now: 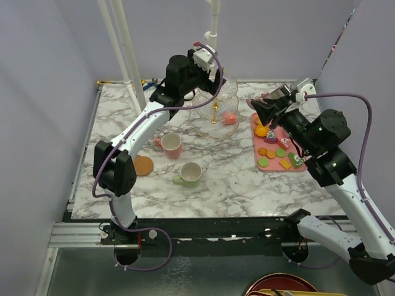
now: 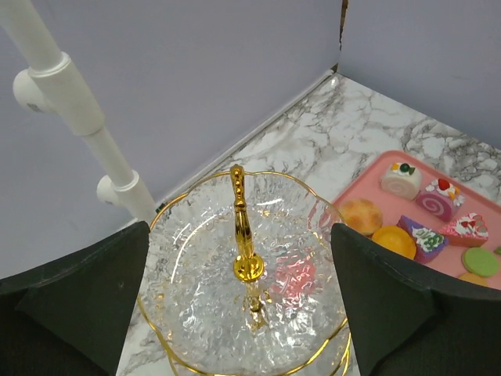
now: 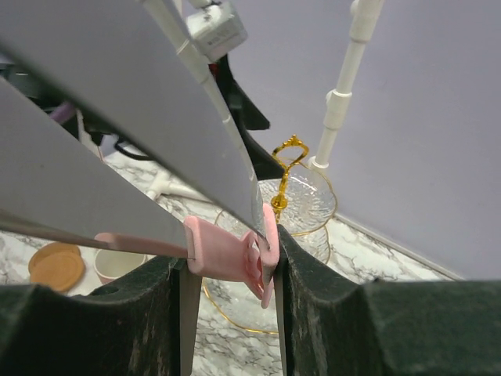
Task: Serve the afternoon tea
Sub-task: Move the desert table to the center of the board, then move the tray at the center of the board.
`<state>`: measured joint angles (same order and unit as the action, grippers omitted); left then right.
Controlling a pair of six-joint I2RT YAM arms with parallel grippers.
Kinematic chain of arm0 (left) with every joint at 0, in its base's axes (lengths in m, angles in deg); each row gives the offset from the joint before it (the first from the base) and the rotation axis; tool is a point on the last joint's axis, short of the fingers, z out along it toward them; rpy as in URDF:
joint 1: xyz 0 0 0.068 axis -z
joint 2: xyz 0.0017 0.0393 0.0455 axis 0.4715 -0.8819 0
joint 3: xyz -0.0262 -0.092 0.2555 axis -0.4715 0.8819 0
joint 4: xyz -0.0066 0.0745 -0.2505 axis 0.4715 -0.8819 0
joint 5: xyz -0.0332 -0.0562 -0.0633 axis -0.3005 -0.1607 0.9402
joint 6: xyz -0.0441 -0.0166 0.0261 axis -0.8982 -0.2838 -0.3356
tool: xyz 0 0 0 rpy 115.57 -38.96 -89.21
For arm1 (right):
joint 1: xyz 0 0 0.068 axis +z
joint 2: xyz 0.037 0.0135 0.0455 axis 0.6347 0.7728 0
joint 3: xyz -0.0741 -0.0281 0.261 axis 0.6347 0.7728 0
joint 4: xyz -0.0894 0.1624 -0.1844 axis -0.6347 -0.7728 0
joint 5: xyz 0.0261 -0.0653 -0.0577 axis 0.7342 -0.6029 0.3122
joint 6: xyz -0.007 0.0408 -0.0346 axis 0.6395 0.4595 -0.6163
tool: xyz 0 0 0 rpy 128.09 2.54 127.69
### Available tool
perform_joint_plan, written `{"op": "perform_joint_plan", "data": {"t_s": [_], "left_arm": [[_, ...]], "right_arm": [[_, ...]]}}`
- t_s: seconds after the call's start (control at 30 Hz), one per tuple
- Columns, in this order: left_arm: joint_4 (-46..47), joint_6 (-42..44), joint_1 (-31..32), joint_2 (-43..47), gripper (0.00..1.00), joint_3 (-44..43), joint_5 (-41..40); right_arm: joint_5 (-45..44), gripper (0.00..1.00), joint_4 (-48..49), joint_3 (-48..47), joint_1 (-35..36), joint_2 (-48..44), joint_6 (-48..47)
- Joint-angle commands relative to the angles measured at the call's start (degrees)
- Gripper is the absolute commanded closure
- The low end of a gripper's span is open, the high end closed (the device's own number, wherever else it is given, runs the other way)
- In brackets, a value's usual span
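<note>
Top external view: the marble surface (image 1: 234,179) carries the stand (image 1: 216,110) at its back middle, close to the rear wall and a white pole (image 1: 213,24), so there is little room behind it. The tray (image 2: 374,178) lies just to its right. The pink mug (image 1: 171,145), green mug (image 1: 190,174) and a coaster (image 1: 143,164) sit front-left, well apart from the stand. The left gripper (image 2: 239,227) reaches in nearly level at the stand's top, spread wide and empty, with the upright gold stem (image 2: 244,235) between its fingers. The right gripper (image 3: 227,258) is clamped on the pink hinge of the tongs (image 3: 117,117). Their blades slant up-left out of frame, tips unseen. The cakes (image 2: 394,240) lie just below the right gripper, so that arm is nearer. One pink cake (image 1: 229,117) sits on a lower tier, on the tray side.
</note>
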<state>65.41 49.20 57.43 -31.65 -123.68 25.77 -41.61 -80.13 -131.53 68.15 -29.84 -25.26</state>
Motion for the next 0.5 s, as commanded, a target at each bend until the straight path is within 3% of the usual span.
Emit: {"op": "perform_joint_plan", "data": {"t_s": [0.0,0.13,0.27,0.47], "left_arm": [[-2.26,4.23,-0.46,9.97,0.01,5.9,-4.19],[-2.33,9.17,-0.43,18.68,0.01,14.86,-6.78],[-8.78,17.95,0.83,26.42,0.01,22.56,-1.1],[-17.04,38.05,11.76,34.16,0.01,34.77,4.99]], "right_arm": [[-4.2,0.62,4.48,0.93,-0.27,-0.26,-0.89],[-6.69,0.61,6.78,2.4,-0.24,-0.67,-0.98],[-9.66,0.61,9.44,4.34,-0.27,-0.3,-0.47],[-14.06,0.61,14.0,7.32,-0.28,0.99,0.29]]}}
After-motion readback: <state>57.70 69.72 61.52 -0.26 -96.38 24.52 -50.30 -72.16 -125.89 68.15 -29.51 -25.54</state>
